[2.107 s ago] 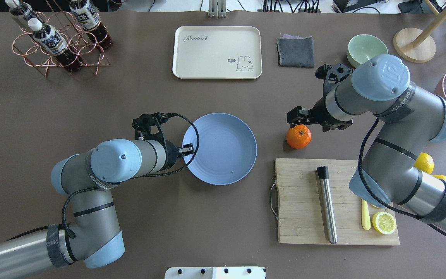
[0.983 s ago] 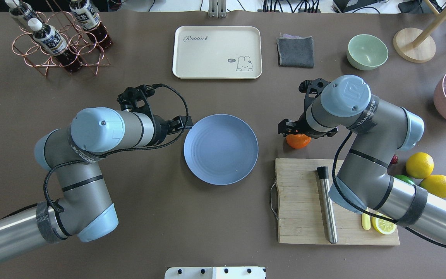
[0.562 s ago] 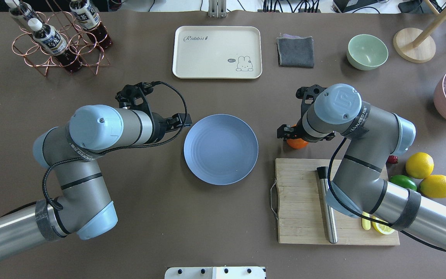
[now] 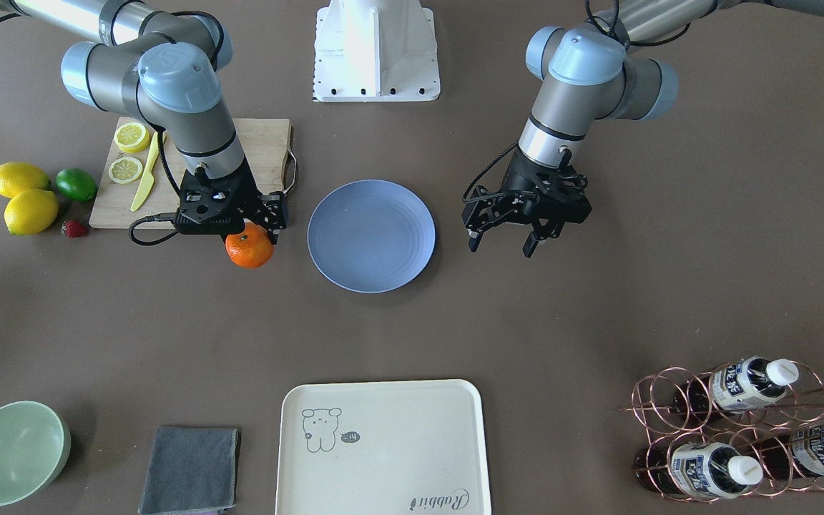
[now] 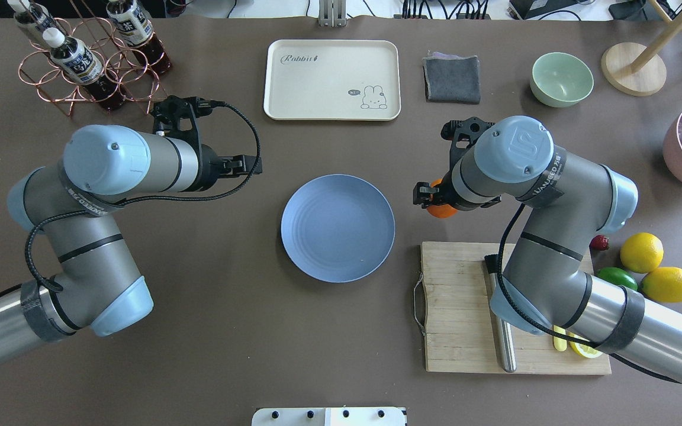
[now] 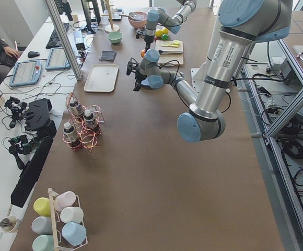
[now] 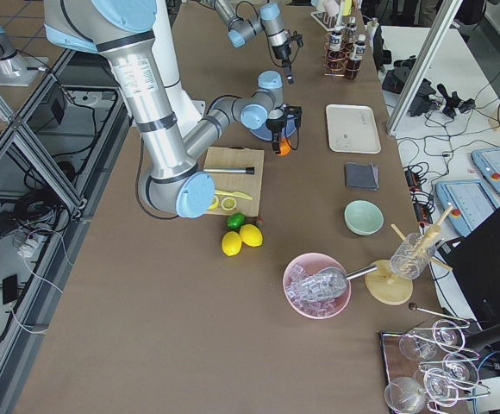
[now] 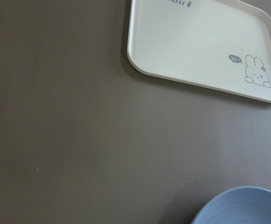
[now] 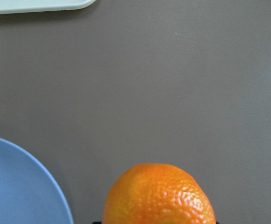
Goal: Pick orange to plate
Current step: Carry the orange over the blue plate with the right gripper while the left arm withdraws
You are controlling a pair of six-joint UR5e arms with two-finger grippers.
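Table [image 5: 228, 331]; front view exposes orange [image 4: 249, 250] overhead half-hides.

the right arm [image 5: 554, 177] bends at the elbow, wrist pointing down, and the right gripper [image 4: 247, 230] is clamped on the orange [image 4: 249, 252]. the left arm [image 5: 80, 248] is folded too, wrist down, the left gripper [image 4: 501, 247] hanging with its fingers spread wide.

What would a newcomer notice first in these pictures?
The bright orange, gripped in the right gripper just beside the blue plate at the middle of the table, stands out most. Across the plate, the left gripper hangs open and empty. Next come the bottles, racked at the far corner on the robot's left.
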